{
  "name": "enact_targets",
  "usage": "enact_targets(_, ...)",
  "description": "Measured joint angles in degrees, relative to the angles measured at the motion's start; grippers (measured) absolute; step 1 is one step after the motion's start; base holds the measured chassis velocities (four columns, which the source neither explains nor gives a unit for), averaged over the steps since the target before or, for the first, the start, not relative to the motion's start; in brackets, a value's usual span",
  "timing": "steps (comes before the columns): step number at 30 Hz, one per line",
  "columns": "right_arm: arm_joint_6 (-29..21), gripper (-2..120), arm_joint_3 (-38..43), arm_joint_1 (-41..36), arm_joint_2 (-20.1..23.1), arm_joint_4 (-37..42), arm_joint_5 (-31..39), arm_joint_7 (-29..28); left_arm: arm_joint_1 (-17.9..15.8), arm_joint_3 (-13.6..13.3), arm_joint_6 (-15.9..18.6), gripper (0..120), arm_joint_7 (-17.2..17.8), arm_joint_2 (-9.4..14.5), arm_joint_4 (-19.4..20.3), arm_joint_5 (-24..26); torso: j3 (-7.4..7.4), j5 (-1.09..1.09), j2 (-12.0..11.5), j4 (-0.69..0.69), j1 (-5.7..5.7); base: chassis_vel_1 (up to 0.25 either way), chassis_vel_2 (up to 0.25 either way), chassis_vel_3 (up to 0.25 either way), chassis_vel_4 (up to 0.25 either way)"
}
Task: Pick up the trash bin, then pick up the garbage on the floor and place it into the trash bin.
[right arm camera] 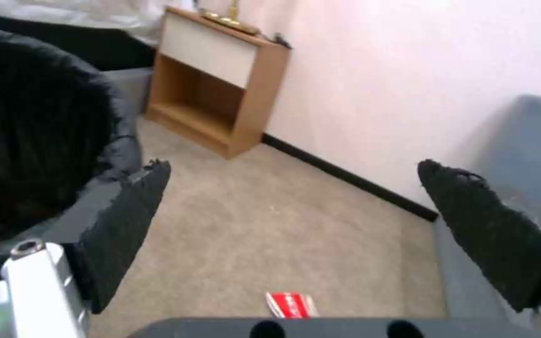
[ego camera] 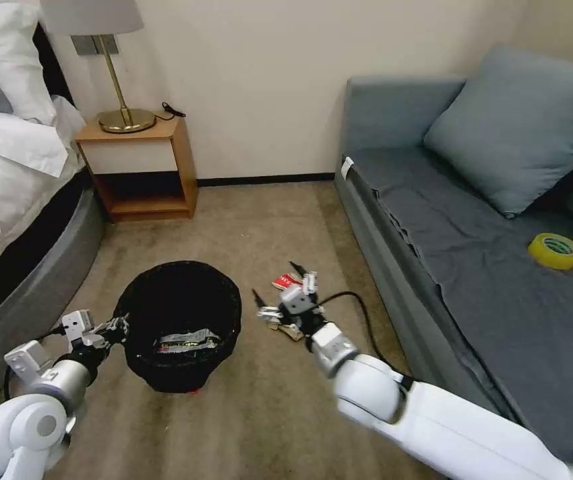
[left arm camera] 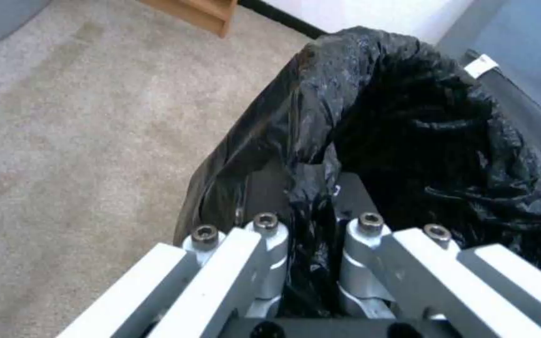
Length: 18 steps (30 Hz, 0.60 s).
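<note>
Trash bin (ego camera: 183, 320) rim clamped, left gripper (ego camera: 121, 327); right gripper (ego camera: 278, 285) spread over red packet (right arm camera: 291, 305).

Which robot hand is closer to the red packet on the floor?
Right. The right gripper hovers open high above the red packet; the left gripper is across the trash bin, clamped on its rim.

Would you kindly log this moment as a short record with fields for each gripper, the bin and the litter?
left gripper: shut on the trash bin's bag-lined rim
right gripper: open, high over the floor beside the bin
trash bin: upright, black liner, a wrapper inside
red-and-white packet: on the carpet well below the right gripper's pads
brown paper: under the right wrist
</note>
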<state>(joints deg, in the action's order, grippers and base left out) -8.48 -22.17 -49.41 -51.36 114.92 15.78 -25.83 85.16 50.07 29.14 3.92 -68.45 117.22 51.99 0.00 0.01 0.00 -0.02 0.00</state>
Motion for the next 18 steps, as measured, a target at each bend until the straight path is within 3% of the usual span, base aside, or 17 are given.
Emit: enact_targets(18,-1.59,100,14.97,-19.96,-0.79,8.15,-5.29,-1.12,-0.18,2.76,0.02,6,0.67,0.42,0.81,-0.32,0.0,-0.02,0.0,0.03,0.0,0.0,0.0,0.0,0.0)
